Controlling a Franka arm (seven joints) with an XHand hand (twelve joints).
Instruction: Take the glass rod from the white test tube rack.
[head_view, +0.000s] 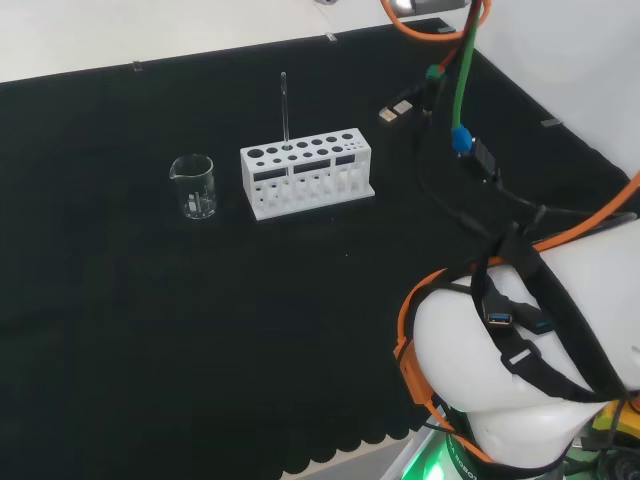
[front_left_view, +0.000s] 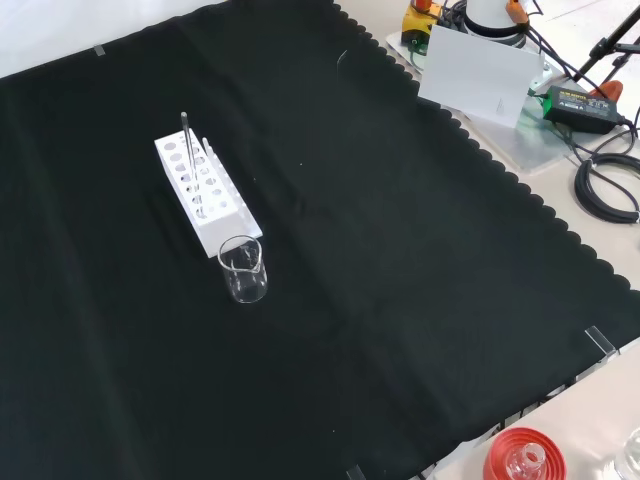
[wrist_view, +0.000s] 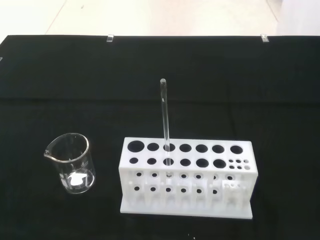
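Note:
A white test tube rack (head_view: 306, 173) (front_left_view: 202, 196) (wrist_view: 186, 178) with two rows of round holes stands on the black cloth. A clear glass rod (head_view: 285, 108) (front_left_view: 186, 140) (wrist_view: 164, 122) stands upright in one of the rack's holes, rising well above its top. In the wrist view the rack and rod lie some way off.
An empty clear glass beaker (head_view: 193, 186) (front_left_view: 244, 268) (wrist_view: 73, 163) stands close beside one end of the rack. The arm's white link (head_view: 540, 350) with black straps and orange cables fills the head view's lower right. A red ribbed stand (front_left_view: 522, 456) sits off the cloth's edge in the front view.

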